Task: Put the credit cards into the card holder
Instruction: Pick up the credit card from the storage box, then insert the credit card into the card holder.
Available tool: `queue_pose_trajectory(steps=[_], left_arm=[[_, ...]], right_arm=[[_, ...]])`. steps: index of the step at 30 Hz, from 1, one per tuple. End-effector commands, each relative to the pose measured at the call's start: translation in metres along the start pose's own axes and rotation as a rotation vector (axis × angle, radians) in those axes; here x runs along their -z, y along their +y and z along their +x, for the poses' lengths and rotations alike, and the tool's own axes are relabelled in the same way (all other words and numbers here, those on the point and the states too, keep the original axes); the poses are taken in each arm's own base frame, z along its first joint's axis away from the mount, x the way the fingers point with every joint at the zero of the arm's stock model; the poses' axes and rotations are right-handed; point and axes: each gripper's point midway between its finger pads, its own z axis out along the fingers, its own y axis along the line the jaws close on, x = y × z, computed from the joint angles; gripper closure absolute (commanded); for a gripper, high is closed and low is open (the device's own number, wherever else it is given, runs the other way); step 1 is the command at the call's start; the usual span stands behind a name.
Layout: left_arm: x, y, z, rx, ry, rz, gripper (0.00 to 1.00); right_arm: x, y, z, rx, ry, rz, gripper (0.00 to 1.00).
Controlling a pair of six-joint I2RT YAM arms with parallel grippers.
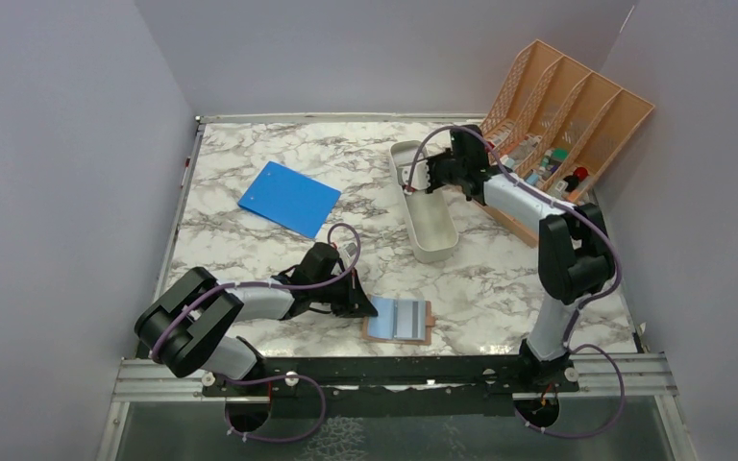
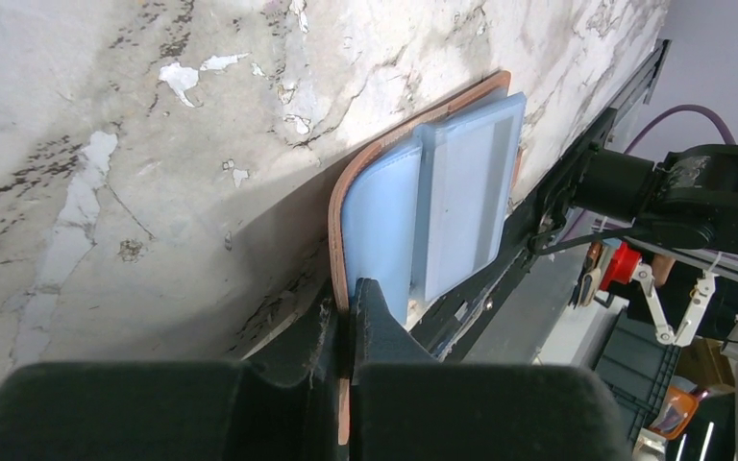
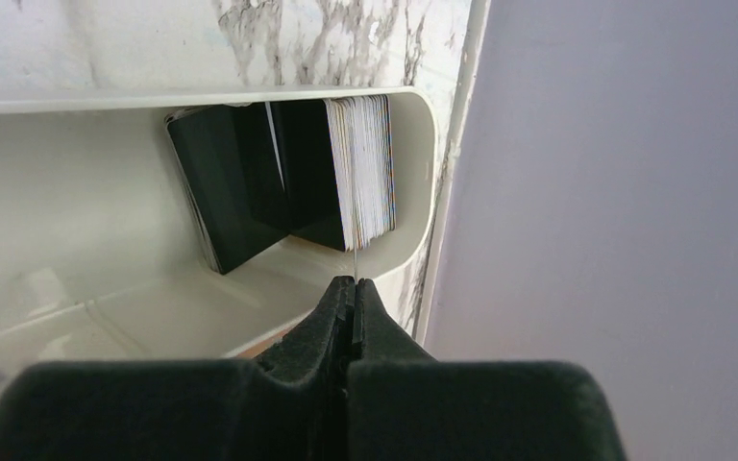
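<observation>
The left pincer [image 2: 354,288], low middle, squeezes the holder's [image 2: 461,192] edge tight; the right pincer [image 3: 354,284] squeezes one thin card [image 3: 356,262] tight.

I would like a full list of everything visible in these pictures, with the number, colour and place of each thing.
table: one, white-grey marble, under everything
notebook: one, blue, flat on the table's far left
tray: one, white, oblong, centre right
credit cards: a stack too dense to count, pale edges plus black ones, standing at the tray's far end
organiser: one, peach lattice, far right corner, small items inside too small to name
card holder: one, brown outside, pale blue inside, lying open at the near edge
left gripper: one, black, shut on the card holder's left edge
right gripper: one, black, above the tray, shut on one card's thin edge
</observation>
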Motion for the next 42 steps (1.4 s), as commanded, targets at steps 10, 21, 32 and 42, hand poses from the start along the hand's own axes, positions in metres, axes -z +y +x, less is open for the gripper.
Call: queue_pose_trajectory(steps=[10, 21, 32, 42], left_arm=[[0.003, -0.022, -0.013, 0.014, -0.049, 0.073, 1.00], [0.011, -0.033, -0.030, 0.053, -0.154, 0.099, 1.00], [0.003, -0.008, -0.031, 0.085, -0.185, 0.019, 0.94], [0.001, 0.006, -0.020, 0.082, -0.155, -0.013, 0.75]], right_arm=[[0.096, -0.014, -0.102, -0.418, -0.273, 0.143, 0.99], [0.157, 0.020, -0.176, -1.286, -0.488, 0.025, 0.99], [0.162, 0.141, -0.196, -1.872, -0.284, -0.279, 0.99], [0.154, 0.218, -0.211, -2.126, -0.215, -0.413, 0.99]])
